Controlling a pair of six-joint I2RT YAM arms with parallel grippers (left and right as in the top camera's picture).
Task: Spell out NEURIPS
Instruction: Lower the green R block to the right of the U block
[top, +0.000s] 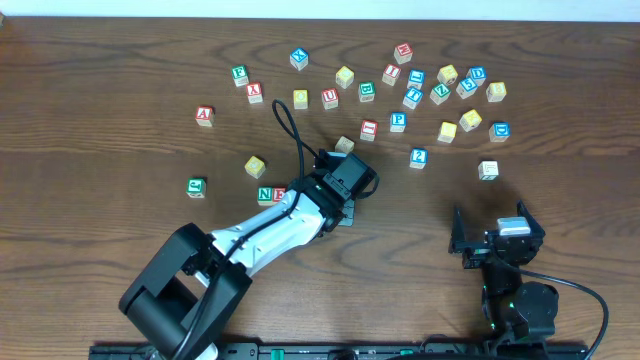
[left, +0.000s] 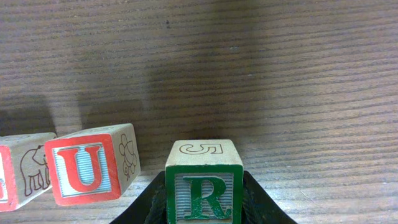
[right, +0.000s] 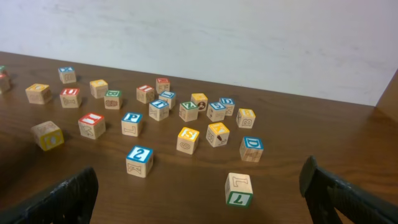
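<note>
Gripping the R block (left: 203, 163) in our left claw (left: 203, 208), just right of the U block (left: 83, 169); our right claw (right: 199, 194) gapes empty.

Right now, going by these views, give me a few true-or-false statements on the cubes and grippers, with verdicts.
1. The left gripper grips the R cube. True.
2. In the left wrist view the U cube sits right of the R cube. False: it sits to its left, with a gap between them.
3. The right gripper is open and empty. True.
4. The P cube stands next to the N cube. False: the P cube is among the loose cubes farther back, well apart from the N cube.
</note>
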